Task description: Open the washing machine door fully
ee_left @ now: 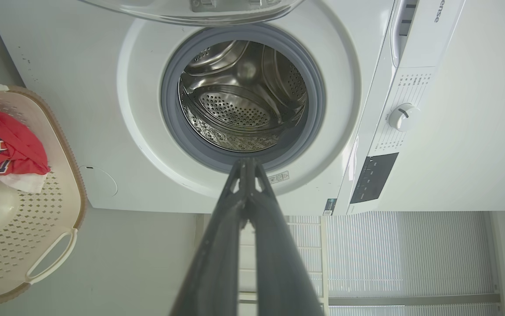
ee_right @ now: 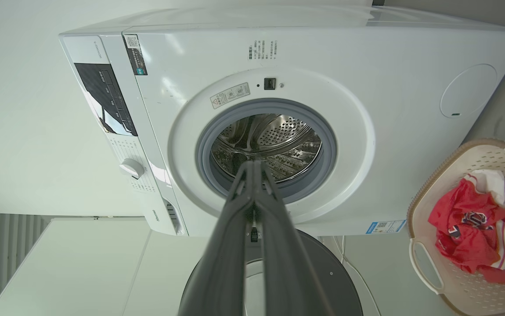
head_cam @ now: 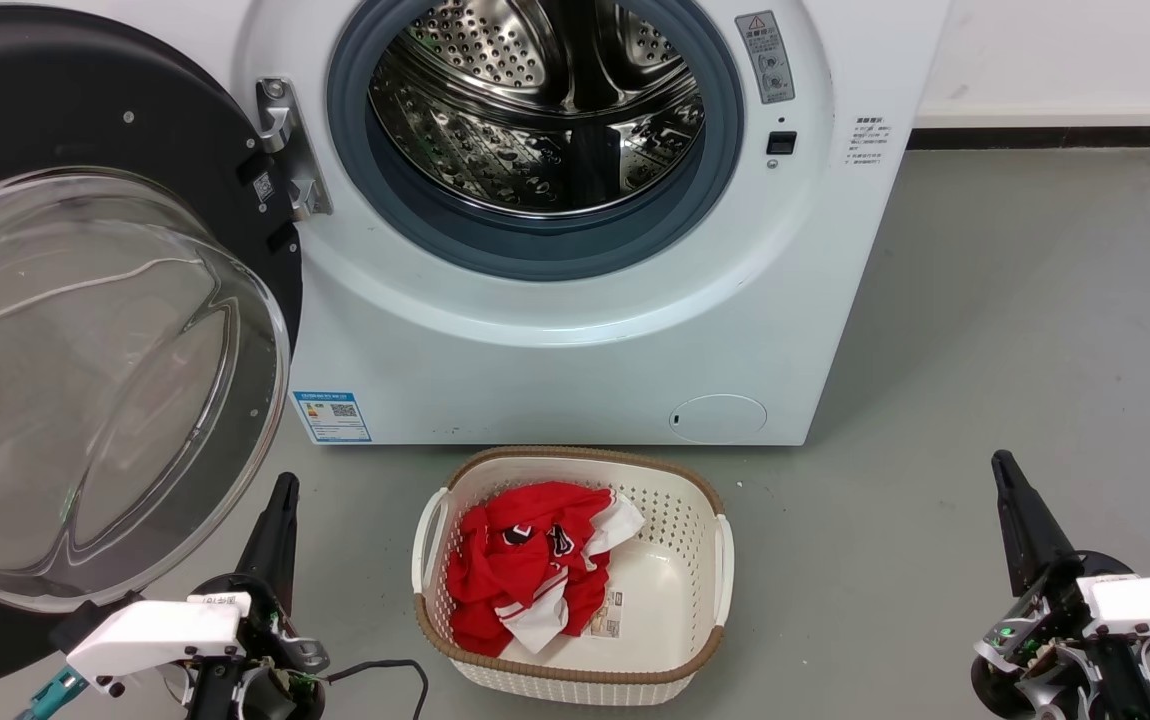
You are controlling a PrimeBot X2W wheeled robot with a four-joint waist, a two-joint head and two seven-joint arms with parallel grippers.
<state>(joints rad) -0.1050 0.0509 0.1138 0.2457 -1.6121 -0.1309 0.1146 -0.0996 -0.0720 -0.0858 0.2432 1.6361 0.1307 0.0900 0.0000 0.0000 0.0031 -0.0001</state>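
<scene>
Left gripper, right gripper: jaws together, empty. Washing machine door seems fully open; careless left-arm motion may strike it.

I read a grey floor, smooth and faintly scuffed, meeting a dark skirting at far right. The white washing machine stands on it. Just in front sits a cream perforated basket, brown-rimmed.

Glossy round black door, clear glass bowl window; smooth white machine box, shiny perforated steel drum, matt grey rubber gasket; before machine, cream plastic basket, red cloth.
</scene>
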